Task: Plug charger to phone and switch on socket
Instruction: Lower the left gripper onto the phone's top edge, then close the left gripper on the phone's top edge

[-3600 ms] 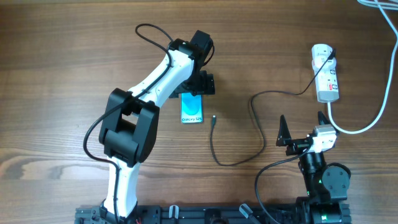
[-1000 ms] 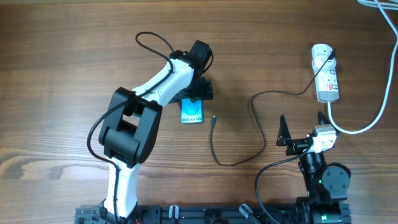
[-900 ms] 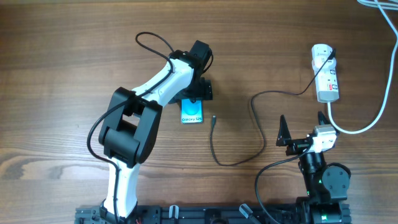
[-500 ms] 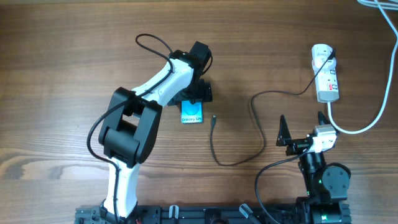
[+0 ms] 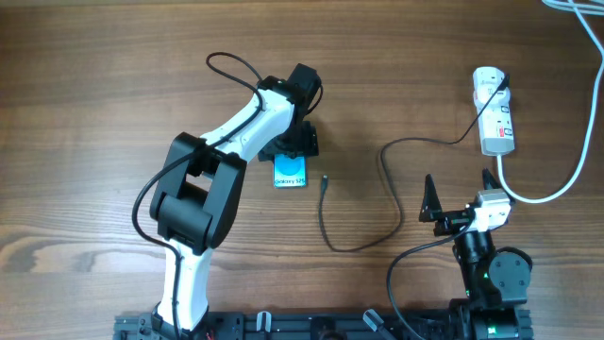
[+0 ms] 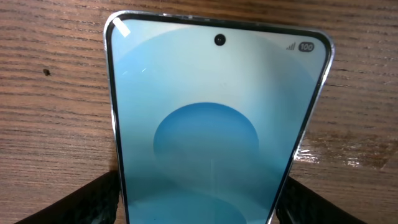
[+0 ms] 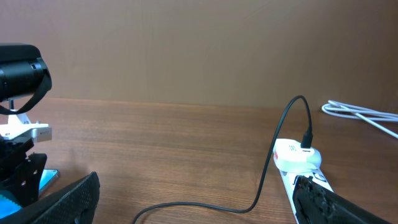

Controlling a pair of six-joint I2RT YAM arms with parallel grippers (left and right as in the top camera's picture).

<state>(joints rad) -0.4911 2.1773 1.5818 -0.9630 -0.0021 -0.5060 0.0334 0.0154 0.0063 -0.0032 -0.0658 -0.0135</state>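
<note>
The phone (image 5: 291, 173) lies flat on the wooden table, turquoise screen up, its "Galaxy" end towards the front. My left gripper (image 5: 294, 146) sits over its far end. In the left wrist view the phone (image 6: 214, 124) fills the frame, and the left gripper's (image 6: 199, 202) black fingers press against both its long edges. The charger's plug tip (image 5: 324, 179) lies free just right of the phone. Its thin black cable (image 5: 396, 212) loops to the socket (image 5: 494, 123) at the right. My right gripper (image 5: 460, 194) is open and empty, near the front; it shows the socket (image 7: 298, 158) and cable (image 7: 273, 177).
A thick white cord (image 5: 566, 179) runs from the socket's near end, curving up the right table edge. The right arm's base (image 5: 491, 274) stands at the front right. The left arm (image 5: 203, 189) stretches across the left middle of the table.
My left gripper has come down over the phone and its fingers have narrowed onto the phone's edges. The phone has shifted slightly. The right arm, cable and socket have not moved.
</note>
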